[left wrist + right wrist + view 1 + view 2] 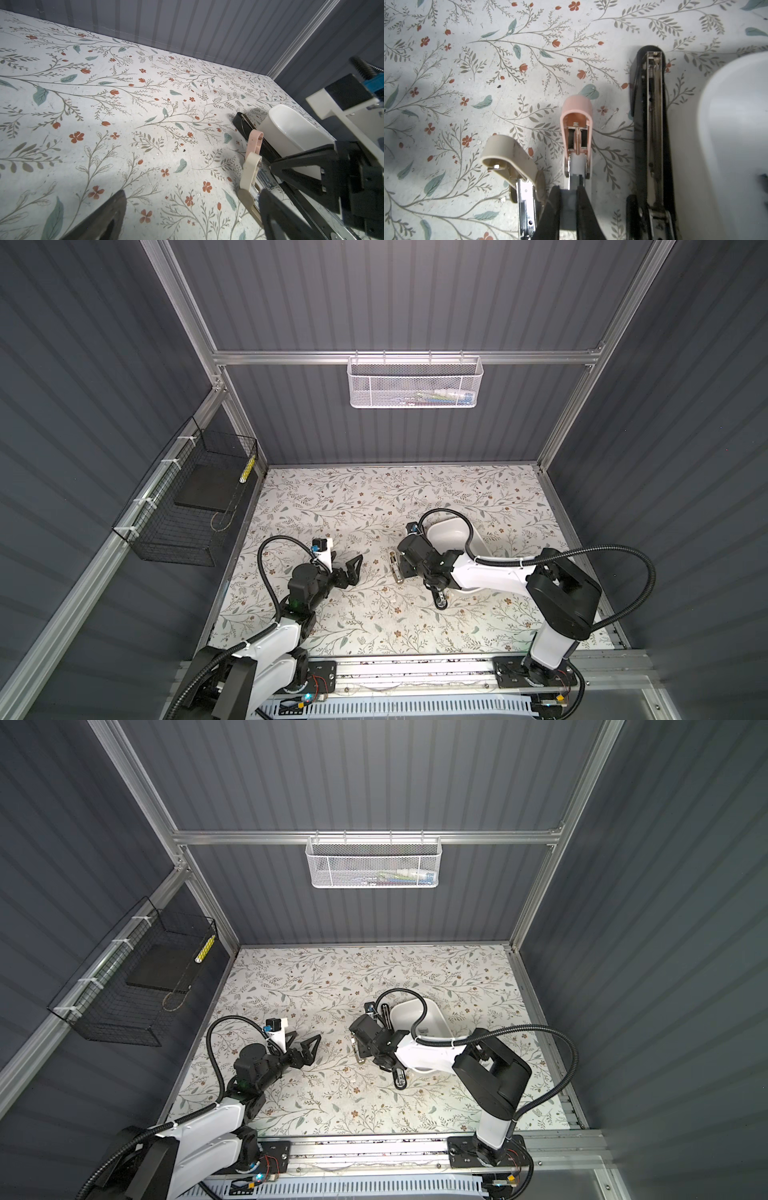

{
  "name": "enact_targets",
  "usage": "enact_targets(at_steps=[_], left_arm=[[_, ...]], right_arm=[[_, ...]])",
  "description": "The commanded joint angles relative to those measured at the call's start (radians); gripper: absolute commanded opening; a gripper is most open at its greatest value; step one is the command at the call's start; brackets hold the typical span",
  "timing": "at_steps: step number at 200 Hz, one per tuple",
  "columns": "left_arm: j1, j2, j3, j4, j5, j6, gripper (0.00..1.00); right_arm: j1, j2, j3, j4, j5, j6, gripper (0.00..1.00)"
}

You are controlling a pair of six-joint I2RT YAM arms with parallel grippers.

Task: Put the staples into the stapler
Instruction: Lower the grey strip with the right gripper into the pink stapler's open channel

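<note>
Left gripper (356, 570), in both top views: spread wide, nothing held, above the table (374, 497) left of centre.
Right gripper (402, 568), in both top views: lowered beside the beige stapler (394, 568), left of the white bin (449, 535).
Left wrist view: the pink stapler (254, 141) is seen open, near the black stapler (243, 122).
Right wrist view: the right gripper is pinched shut on a grey staple strip (568, 204), held over the pink stapler's open tray.

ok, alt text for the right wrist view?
The right arm's jaws are closed on a grey strip, apparently staples, at the tray of an open pink stapler. An open beige stapler and an open black stapler flank it on the floral tabletop, with a white bin beside the black one.
</note>
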Motion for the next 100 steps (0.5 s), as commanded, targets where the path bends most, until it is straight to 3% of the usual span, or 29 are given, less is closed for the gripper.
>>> enact_targets(at_steps=[1,100], left_arm=[[-0.002,0.002,0.010,0.021,0.012,0.001,0.99],[-0.003,0.007,0.011,0.022,0.014,0.002,0.99]], right_arm=[[-0.008,0.020,0.002,0.001,-0.001,0.003,0.00],[-0.018,0.081,0.057,-0.046,0.006,0.029,0.00]])
